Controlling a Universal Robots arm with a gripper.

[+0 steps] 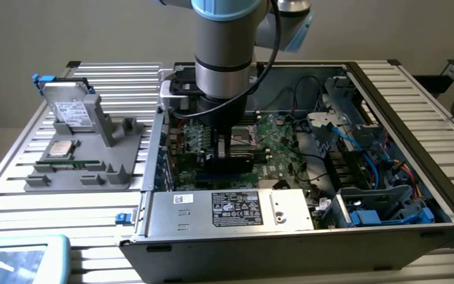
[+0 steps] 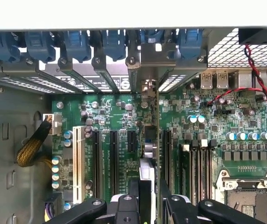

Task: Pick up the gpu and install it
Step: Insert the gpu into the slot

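1. Inside the open computer case (image 1: 416, 195), the gripper (image 1: 229, 155) is low over the motherboard (image 1: 290, 151), near the expansion slots (image 2: 106, 156).
2. Jaws clamped on the gpu (image 2: 151, 140); card is held edge-on and upright between the fingers (image 2: 134, 198).
3. Gpu sits over a slot, its silver bracket (image 2: 147, 63) up against the rear slot openings.
4. Grey parts tray (image 1: 93, 160) on the exterior view's left holds a hard drive (image 1: 71, 109).
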